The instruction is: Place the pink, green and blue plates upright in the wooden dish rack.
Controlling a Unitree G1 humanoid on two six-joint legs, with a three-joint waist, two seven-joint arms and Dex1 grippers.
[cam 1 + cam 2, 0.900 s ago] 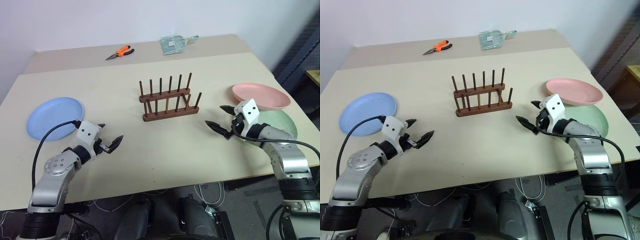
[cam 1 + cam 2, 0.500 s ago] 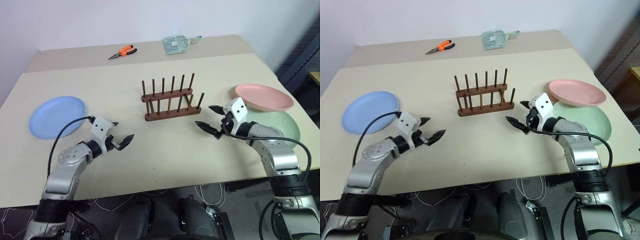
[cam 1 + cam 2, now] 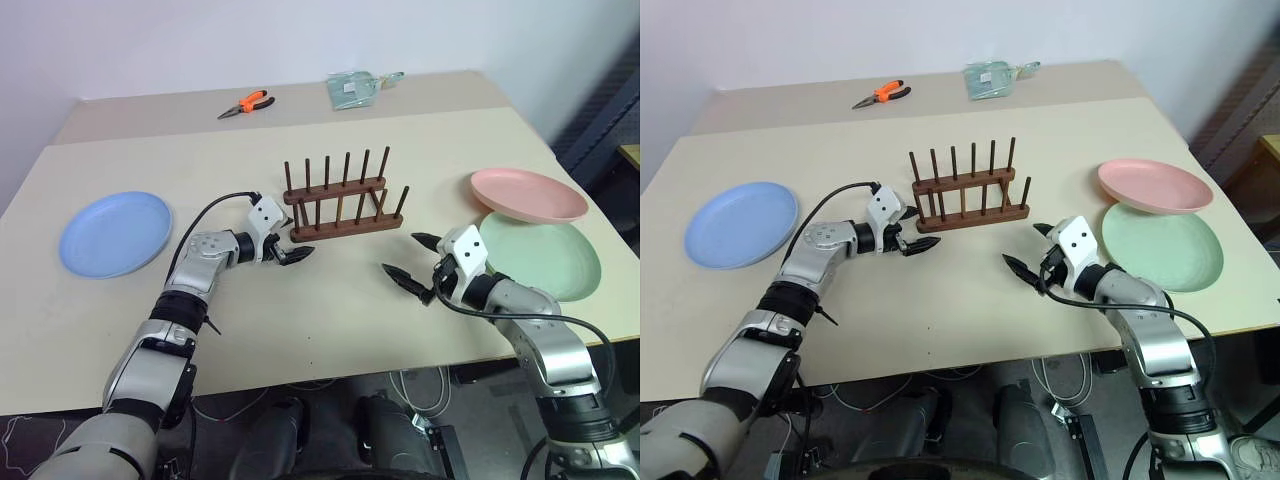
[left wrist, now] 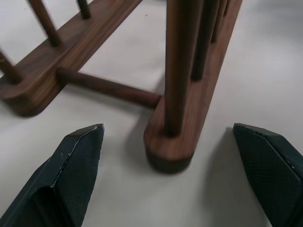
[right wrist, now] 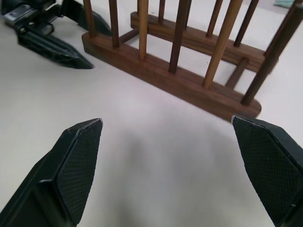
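The left gripper point(image 3: 287, 251) had swung in to the wooden dish rack point(image 3: 343, 200), fingers wide astride its near-left end, perhaps to steady it. Right gripper point(image 3: 412, 263) hovered wide, empty. Pink point(image 3: 527, 193), green point(image 3: 548, 258) and blue point(image 3: 113, 232) plates lay flat on the counter point(image 3: 330, 300).

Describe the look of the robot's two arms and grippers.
Both arms are silver-grey metal with black joint sections. Each wrist carries a small white block with dark dots, and a black cable loops back from it. The left gripper and right gripper each have two black pointed fingers with cross-hatched inner pads.
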